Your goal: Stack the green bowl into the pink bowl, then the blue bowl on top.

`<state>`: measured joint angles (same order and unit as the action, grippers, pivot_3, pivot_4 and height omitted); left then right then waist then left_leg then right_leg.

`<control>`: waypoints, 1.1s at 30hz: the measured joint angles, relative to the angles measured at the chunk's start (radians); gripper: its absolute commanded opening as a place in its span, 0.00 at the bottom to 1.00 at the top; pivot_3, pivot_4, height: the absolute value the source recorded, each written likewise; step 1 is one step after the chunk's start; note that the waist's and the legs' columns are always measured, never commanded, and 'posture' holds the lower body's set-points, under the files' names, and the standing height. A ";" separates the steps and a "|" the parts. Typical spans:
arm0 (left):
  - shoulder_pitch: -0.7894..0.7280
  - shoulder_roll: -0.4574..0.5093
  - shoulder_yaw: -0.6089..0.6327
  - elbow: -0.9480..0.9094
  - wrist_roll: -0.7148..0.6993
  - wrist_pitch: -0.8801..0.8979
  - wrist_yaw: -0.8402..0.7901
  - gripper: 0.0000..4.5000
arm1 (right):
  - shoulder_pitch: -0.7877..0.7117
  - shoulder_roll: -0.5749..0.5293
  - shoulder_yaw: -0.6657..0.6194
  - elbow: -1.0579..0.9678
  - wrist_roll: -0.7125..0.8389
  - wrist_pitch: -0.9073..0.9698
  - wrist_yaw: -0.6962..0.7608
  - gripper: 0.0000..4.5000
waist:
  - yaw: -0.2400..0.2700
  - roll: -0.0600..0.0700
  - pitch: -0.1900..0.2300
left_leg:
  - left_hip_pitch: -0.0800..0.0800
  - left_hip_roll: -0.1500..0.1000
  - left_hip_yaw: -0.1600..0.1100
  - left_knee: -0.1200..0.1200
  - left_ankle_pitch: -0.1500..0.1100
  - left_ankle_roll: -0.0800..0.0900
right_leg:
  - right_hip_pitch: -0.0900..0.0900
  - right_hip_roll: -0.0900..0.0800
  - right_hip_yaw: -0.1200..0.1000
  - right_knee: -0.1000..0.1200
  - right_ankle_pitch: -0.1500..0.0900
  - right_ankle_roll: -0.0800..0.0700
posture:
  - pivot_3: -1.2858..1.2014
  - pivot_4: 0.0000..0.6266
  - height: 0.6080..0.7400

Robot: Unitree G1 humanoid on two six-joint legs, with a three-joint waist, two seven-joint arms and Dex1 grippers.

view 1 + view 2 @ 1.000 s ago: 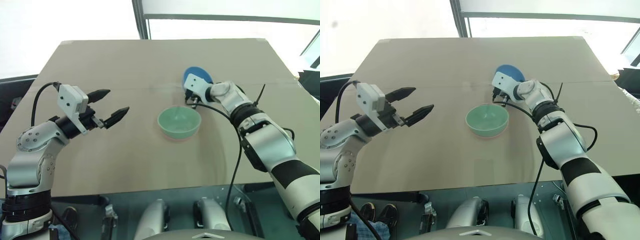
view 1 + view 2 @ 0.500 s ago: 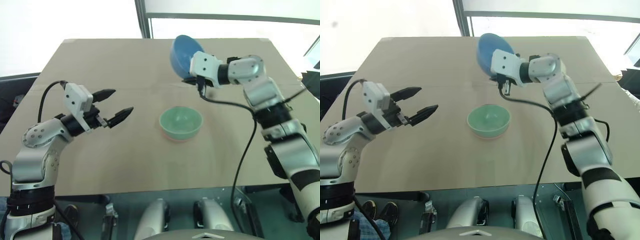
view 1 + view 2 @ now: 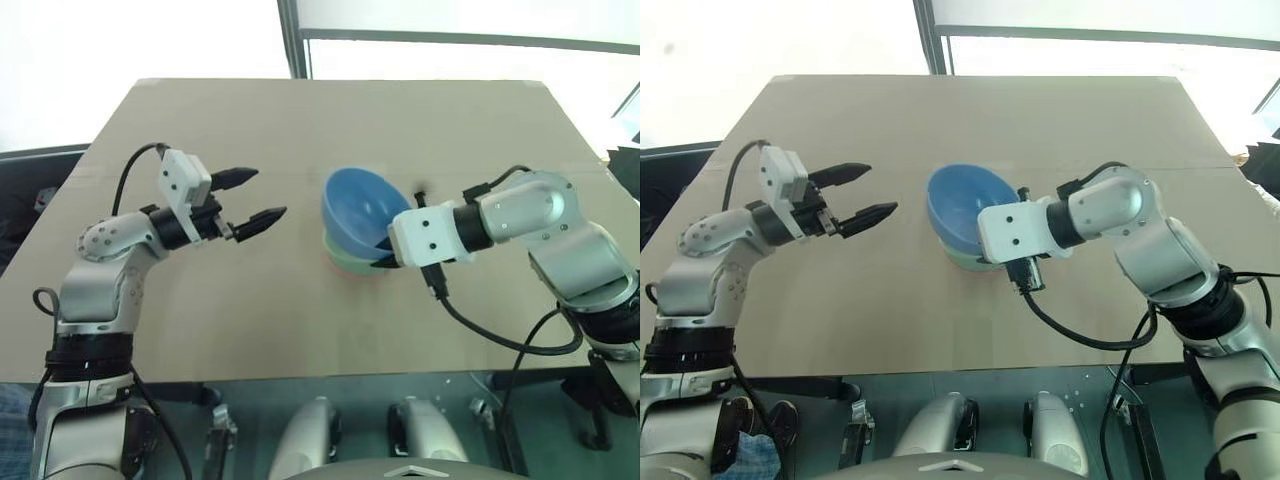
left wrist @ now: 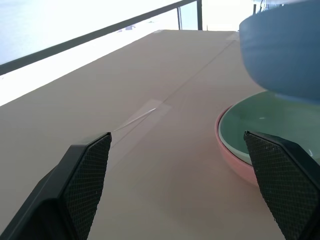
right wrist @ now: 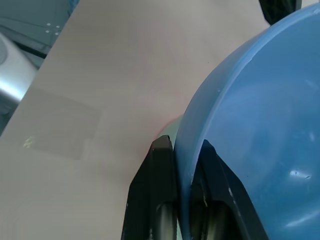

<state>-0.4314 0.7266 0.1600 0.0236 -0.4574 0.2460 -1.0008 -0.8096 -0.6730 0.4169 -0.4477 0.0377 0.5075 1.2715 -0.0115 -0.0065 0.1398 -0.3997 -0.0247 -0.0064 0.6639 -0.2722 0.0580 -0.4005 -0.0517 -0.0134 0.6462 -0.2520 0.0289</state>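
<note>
The right gripper pinches the rim of the blue bowl, tilted over the green bowl nested in the pink bowl mid-table. Released while tilted, it may slide off. Farther left, the left gripper hangs open.

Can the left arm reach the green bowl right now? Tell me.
Probably not its inside: the blue bowl, pinched by the right gripper, hangs tilted over the green bowl. The left gripper stands open beside it.
</note>
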 measured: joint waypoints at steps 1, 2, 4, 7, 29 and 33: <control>-0.003 -0.009 -0.010 0.006 0.003 -0.002 -0.005 1.00 | 0.000 0.002 0.005 -0.004 -0.006 0.007 -0.013 0.54 | 0.000 0.000 0.000 | -0.001 0.000 0.000 0.000 0.000 0.001 | 0.000 0.000 0.000 0.000 0.000 0.000 | 0.52 0.24 1.00; -0.004 -0.011 -0.012 0.008 0.003 -0.002 -0.006 1.00 | 0.000 0.002 0.005 -0.004 -0.007 0.008 -0.016 0.61 | 0.001 0.000 0.000 | -0.001 0.000 0.000 0.001 0.000 0.001 | 0.000 0.000 0.000 -0.001 0.000 0.000 | 0.52 0.24 1.00; -0.004 -0.014 -0.013 0.010 0.004 -0.002 -0.007 1.00 | -0.001 0.001 0.005 -0.004 -0.012 0.012 -0.024 0.77 | 0.001 0.000 0.000 | -0.001 0.000 0.000 0.001 -0.001 0.001 | 0.000 0.000 0.000 -0.001 0.000 0.000 | 0.52 0.24 1.00; -0.008 -0.014 -0.013 0.010 0.004 -0.003 -0.009 1.00 | -0.011 -0.003 -0.018 -0.001 0.009 0.075 -0.047 0.96 | 0.001 0.000 0.000 | -0.001 0.000 0.000 0.001 -0.001 0.001 | 0.000 0.000 0.000 -0.001 0.000 0.000 | 0.52 0.24 1.00; 0.385 -0.044 0.110 -0.267 -0.082 0.141 0.111 1.00 | 0.937 0.019 -0.787 -0.060 0.346 0.076 -0.253 0.96 | 0.024 0.001 0.000 | 0.004 0.001 0.000 0.003 -0.004 0.006 | 0.007 -0.001 0.000 -0.001 0.000 0.000 | 0.52 0.24 1.00; 0.423 -0.057 0.111 -0.293 -0.094 0.128 0.109 1.00 | 0.952 0.061 -0.851 -0.047 0.400 -0.030 -0.262 0.96 | 0.025 0.001 -0.001 | 0.004 0.001 0.000 0.003 -0.004 0.006 | 0.007 -0.001 0.000 -0.002 0.000 0.000 | 0.52 0.24 1.00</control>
<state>-0.0089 0.6700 0.2706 -0.2698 -0.5510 0.3737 -0.8914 0.1428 -0.6117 -0.4336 -0.4945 0.4373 0.4774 1.0093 0.0137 -0.0059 0.1389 -0.3954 -0.0233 -0.0060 0.6670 -0.2764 0.0644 -0.3934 -0.0525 -0.0134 0.6447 -0.2521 0.0290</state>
